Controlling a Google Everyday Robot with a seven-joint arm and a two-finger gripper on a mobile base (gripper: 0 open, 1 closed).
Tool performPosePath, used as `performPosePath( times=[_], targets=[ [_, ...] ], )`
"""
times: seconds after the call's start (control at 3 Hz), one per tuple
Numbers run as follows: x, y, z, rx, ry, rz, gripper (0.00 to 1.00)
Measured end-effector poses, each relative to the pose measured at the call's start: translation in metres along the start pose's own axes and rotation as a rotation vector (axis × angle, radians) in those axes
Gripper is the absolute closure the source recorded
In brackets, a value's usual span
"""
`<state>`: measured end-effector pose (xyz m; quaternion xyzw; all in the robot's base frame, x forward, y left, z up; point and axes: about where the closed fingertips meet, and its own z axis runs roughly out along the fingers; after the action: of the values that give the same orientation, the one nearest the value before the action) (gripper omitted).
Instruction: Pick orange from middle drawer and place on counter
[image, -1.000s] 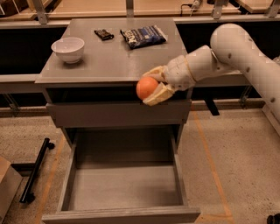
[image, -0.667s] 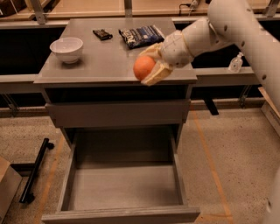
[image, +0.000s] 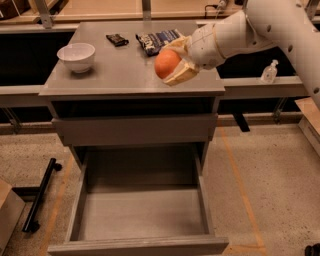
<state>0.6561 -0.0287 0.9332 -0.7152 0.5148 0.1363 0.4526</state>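
Orange-skinned, smooth and round, the orange (image: 163, 65) looks firm and light but a little slippery, so it is best held across its widest part, pads on opposite sides. The gripper (image: 175, 62) holds it that way: pale fingers (image: 182, 76) clasp the fruit above and below, spread only as wide as the fruit. It hangs over the right, near part of the counter (image: 120, 75), apparently not touching. The middle drawer (image: 142, 217) stands pulled out below, its floor bare.

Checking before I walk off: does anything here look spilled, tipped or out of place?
Nothing stands out. The gripper holds the orange over the counter, the white bowl sits upright, and the middle drawer is pulled out, bare.
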Motion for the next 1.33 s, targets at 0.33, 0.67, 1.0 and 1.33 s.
performPosePath(
  times=[0.33, 0.67, 1.0, 1.33],
  targets=[
    [0.020, -0.022, 0.020, 0.077, 0.018, 0.009, 1.00],
    [0.046, -0.055, 0.039, 0.145, 0.050, 0.007, 1.00],
    [0.073, -0.091, 0.054, 0.200, 0.085, 0.012, 0.83],
    [0.101, -0.115, 0.065, 0.238, 0.113, 0.028, 0.62]
  ],
)
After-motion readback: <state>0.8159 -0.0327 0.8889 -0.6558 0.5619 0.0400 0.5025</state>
